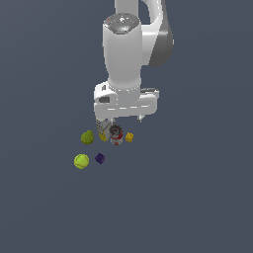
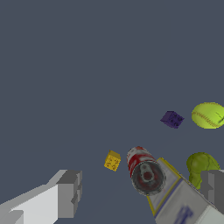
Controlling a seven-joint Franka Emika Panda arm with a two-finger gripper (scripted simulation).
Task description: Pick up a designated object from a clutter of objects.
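can (image 2: pixel 145 171) | below the fingers of tool (image 2: pixel 142 194), not gripped | tool spread wide

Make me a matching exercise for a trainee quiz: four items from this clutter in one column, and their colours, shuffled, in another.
Items:
1. can
2. oblong box
3. cube beside the can
4. cube near the bright ball

Colours:
A. dark purple
B. red and white, grey top
C. yellow
D. white with yellow edging

Pairs: 1-B, 2-D, 3-C, 4-A
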